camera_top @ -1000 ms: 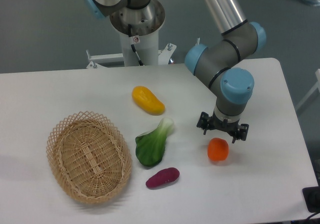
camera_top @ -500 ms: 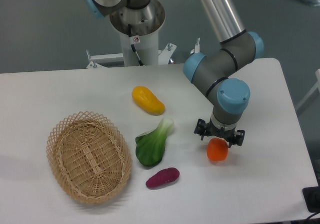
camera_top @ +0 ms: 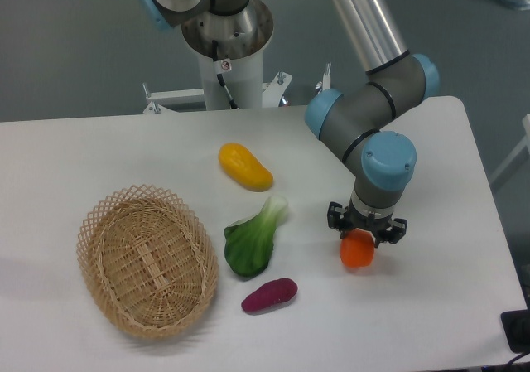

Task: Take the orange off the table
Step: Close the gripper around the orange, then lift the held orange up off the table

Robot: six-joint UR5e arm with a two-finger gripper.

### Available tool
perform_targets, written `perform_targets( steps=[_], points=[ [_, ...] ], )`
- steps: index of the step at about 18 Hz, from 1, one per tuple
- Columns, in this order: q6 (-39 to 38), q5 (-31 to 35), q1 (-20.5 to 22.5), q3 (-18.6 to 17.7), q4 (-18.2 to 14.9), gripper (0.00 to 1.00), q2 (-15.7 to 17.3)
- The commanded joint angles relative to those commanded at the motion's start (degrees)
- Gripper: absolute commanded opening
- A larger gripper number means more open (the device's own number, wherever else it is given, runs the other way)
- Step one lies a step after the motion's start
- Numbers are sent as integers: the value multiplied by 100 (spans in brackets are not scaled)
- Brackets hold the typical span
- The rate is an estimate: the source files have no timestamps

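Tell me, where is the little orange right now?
The orange sits on the right part of the white table, directly under the gripper, right of the purple vegetable.

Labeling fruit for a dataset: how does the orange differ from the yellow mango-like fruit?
The orange is small, roundish and orange-red; the yellow fruit is longer and yellow-orange. The orange sits right under the end effector, partly covered by it; the yellow fruit lies in the open, far from it. Both look like smooth plastic.
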Motion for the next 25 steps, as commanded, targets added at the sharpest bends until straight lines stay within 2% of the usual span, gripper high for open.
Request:
perform_targets(
  steps=[4,7,11,13,21,25],
  points=[
    [17,-35,35,70,-17,63,105],
    [35,-44,79,114,-35,57,176],
    [44,-219,132,150,-35,48,237],
    [44,-211,167,158,-35,39,307],
    [271,-158,413,298,-114,36,457],
    [816,-80,413,457,-368,37,466]
  ],
)
